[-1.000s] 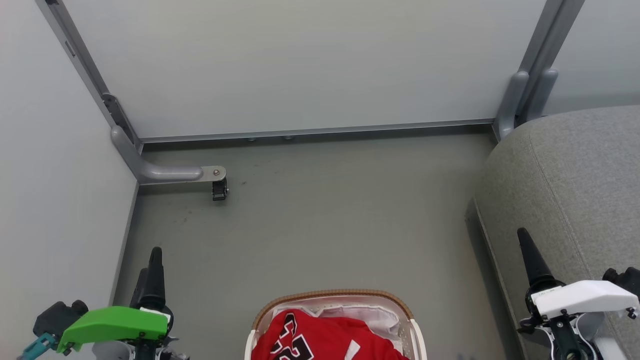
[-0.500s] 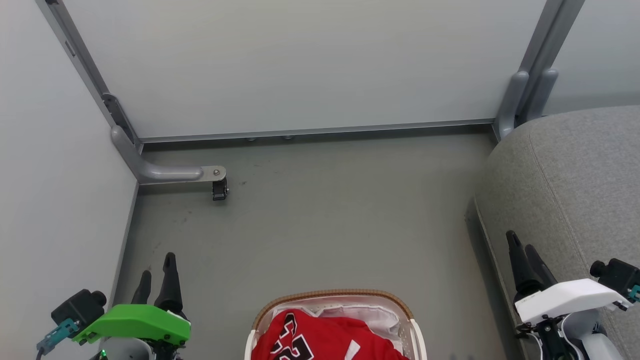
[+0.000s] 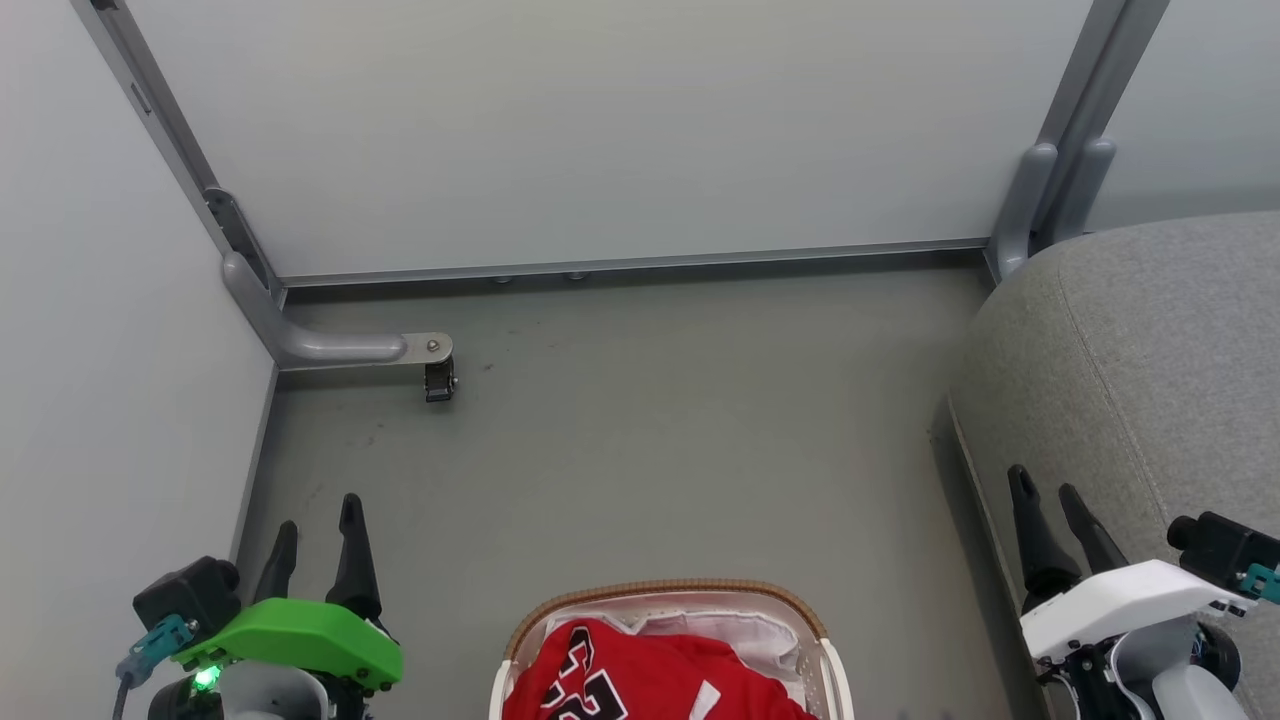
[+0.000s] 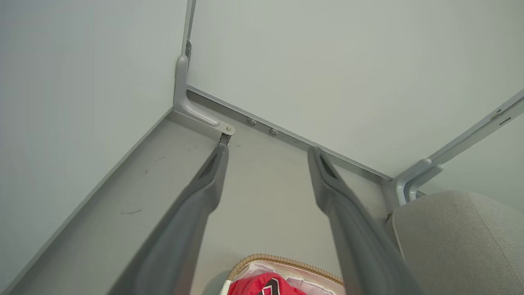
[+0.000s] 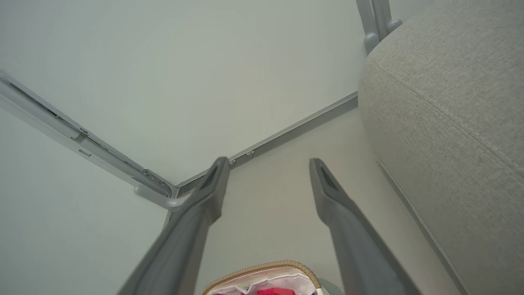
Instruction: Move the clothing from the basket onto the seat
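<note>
Red clothing (image 3: pixel 665 668) — printed no. cut off, can't read.

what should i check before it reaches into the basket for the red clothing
1. left gripper open, holding nothing: ok
2. right gripper open, holding nothing: ok
3. clothing lying on top in the basket: ok
4. a gripper over the clothing: not ok, both flank the basket
5. seat on the robot's right, beside the basket: ok
6. how many garments are in there: cannot tell
</note>
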Motion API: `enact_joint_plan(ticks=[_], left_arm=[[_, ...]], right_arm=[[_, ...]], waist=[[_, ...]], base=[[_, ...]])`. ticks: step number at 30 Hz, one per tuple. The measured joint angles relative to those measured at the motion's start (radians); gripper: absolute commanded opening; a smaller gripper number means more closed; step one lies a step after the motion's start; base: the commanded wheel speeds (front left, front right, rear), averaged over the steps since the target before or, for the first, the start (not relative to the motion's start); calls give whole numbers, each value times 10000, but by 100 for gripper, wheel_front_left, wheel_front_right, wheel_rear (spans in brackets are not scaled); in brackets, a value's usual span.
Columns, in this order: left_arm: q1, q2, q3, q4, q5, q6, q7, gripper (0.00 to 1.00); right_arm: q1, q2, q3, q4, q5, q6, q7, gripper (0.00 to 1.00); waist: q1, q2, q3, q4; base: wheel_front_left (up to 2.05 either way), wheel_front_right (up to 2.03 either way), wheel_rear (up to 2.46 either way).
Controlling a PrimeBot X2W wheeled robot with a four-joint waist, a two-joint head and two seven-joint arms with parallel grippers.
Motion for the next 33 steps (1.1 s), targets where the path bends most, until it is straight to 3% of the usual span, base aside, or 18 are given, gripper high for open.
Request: enact_joint_plan(ticks=[24, 33], left_arm=[[-98, 167, -642, -113, 2447, 278, -681, 100], [-144, -128, -851, 424, 3172, -353, -872, 100]], right_arm=[[-50, -42, 100, 357, -2803, 0, -692, 100], [-230, -100, 276, 420, -3618, 0, -884, 100]], waist=[[0, 0, 13, -126], [0, 0, 315, -292]], base=[[0, 0, 0], [0, 0, 0]])
